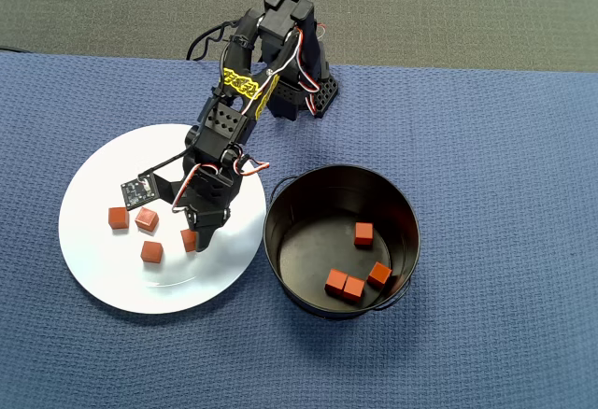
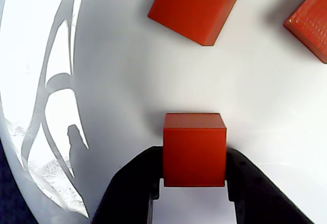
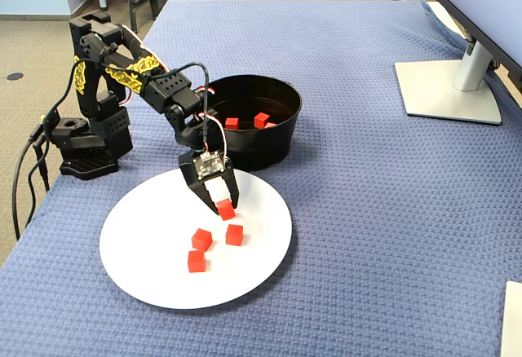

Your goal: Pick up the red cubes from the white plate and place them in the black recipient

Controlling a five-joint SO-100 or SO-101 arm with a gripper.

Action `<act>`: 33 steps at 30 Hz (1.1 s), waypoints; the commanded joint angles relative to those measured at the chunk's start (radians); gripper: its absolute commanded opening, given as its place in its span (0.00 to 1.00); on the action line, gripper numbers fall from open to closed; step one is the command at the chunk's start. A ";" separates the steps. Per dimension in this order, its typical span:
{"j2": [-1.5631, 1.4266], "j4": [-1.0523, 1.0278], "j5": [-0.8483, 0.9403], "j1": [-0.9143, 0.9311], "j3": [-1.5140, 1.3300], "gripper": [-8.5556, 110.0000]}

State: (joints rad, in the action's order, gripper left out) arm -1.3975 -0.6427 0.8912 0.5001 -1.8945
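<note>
— Where do we stand with the gripper [image 2: 194, 183]?

— In the wrist view we see a red cube [image 2: 194, 149] sitting squarely between the two black fingers [image 2: 134, 180], one on each side face. The cube fills the gap, so we read the jaws as clamped on it, or all but. It rests on the white plate [image 2: 117, 70], with its shadow tight beneath it.

— And which way does it have to go?

— In the overhead view the gripper [image 1: 193, 238] is low over the right half of the white plate [image 1: 93, 269], and the black recipient [image 1: 280, 205] lies just to its right, rim nearly touching the plate's edge. So the carry is short and sideways, but we judge it needs a lift first, because the pot's wall stands tall.

— Does the cube have a long axis to worry about?

— No, it is a cube; what counts is that its faces line up flat with the fingers, and they do.

— What else is left on the plate?

— Three more cubes [image 1: 141, 219] lie to the left of the held one in the overhead view, apart from it. Four are already in the recipient.

— Anything in the way?

— From the fixed view the gripper [image 3: 220, 204] has the black recipient [image 3: 277, 141] just behind it, nothing between.
</note>
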 commanded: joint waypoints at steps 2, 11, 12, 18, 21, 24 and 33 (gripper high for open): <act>-0.117 0.052 -0.028 0.008 0.018 0.07; -0.563 -0.192 -0.459 0.044 0.044 0.07; -0.603 -0.232 -0.505 0.021 0.054 0.07; -0.724 -0.385 -0.804 -0.239 0.158 0.07; -0.739 -0.325 -0.864 -0.413 0.124 0.07; -0.634 -0.255 -0.815 -0.606 0.103 0.18; -0.683 -0.336 -0.538 -0.334 0.077 0.34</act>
State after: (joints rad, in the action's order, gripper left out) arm -2.0249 -0.9956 0.2454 -0.0506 -1.8162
